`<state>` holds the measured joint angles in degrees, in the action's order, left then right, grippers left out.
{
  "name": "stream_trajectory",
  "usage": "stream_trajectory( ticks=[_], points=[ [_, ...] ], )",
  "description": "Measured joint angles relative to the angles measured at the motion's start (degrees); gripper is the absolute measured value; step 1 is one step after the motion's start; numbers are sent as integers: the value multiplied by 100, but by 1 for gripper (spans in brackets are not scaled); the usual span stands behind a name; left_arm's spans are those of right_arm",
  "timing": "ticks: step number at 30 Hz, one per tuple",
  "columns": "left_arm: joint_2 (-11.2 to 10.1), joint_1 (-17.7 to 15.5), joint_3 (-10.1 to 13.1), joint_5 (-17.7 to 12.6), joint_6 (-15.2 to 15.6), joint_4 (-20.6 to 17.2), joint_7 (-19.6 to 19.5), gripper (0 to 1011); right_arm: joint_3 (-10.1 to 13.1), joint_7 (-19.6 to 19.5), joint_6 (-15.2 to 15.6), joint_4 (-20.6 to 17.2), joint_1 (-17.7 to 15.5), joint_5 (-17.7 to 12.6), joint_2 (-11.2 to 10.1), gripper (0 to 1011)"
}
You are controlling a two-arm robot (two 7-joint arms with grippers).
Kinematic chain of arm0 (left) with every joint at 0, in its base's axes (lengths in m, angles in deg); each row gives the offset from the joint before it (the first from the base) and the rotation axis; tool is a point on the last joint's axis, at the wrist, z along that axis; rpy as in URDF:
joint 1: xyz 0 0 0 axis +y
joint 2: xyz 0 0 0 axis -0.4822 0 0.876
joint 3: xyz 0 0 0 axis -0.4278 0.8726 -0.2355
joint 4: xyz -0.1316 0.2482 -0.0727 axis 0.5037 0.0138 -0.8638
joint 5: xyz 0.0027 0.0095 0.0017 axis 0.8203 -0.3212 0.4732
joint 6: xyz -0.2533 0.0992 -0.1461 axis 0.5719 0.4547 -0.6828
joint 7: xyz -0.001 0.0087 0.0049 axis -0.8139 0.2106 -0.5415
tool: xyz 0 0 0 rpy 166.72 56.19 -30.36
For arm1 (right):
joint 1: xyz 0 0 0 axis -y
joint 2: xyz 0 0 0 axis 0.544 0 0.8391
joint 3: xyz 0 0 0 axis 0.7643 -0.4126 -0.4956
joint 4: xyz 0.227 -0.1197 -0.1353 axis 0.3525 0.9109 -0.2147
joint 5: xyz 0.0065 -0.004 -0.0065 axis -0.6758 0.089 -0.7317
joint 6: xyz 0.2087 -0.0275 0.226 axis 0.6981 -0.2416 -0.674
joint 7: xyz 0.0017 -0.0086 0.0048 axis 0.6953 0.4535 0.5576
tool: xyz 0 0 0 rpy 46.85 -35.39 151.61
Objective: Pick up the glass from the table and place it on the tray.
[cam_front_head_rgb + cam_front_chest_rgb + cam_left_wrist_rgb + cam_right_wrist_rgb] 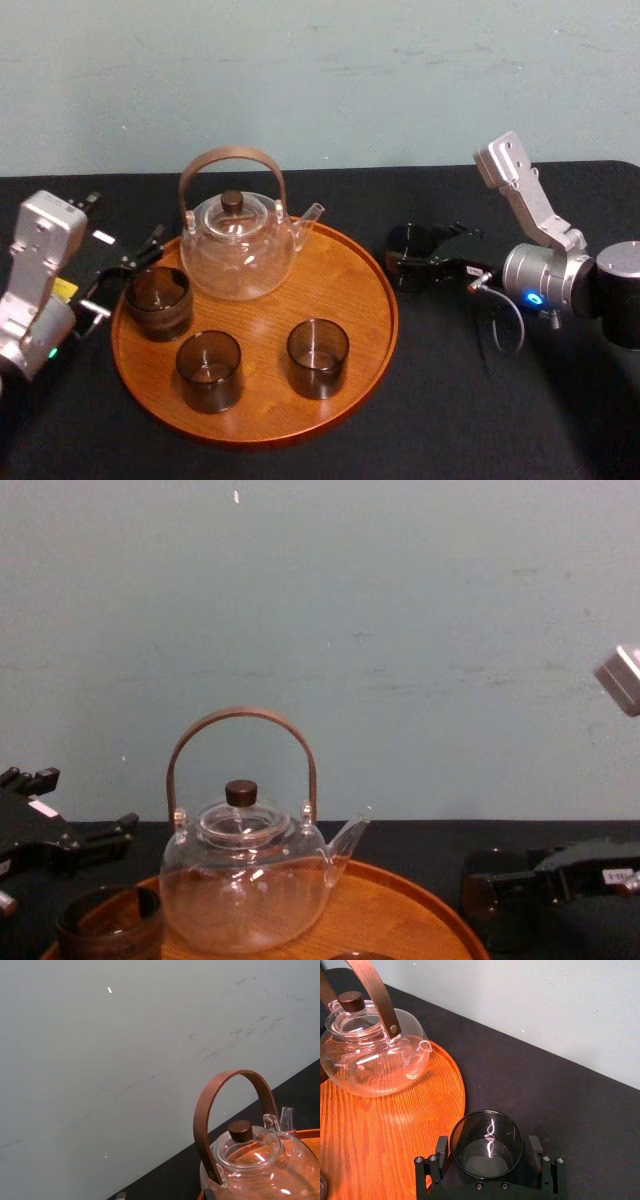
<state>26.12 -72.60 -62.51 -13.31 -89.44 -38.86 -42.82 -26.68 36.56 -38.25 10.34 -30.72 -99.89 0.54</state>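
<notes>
Right tool (488,1152) with its fingers open on either side of the dark glass (487,1130), upright over the black counter (560,1105) just beside the tray (380,1130). The clear teapot (370,1055) stands on the tray, with the pale wall (520,995) behind.

A lab-like test bench (nothing homely): black-clothed table (450,400) against bare wall (320,70).
</notes>
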Motion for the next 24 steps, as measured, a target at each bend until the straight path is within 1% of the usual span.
stream_trajectory(
  ticks=[11, 15, 24],
  points=[
    [0, 0, 0, 0, 0, 0, 0, 1001, -29, 31, 3, 234, 144, 55, 118, 1002],
    [0, 0, 0, 0, 0, 0, 0, 1001, -64, 31, -24, 255, 165, 119, 130, 1002],
    [0, 0, 0, 0, 0, 0, 0, 1002, -56, 31, -21, 253, 162, 117, 128, 1002]
  ],
)
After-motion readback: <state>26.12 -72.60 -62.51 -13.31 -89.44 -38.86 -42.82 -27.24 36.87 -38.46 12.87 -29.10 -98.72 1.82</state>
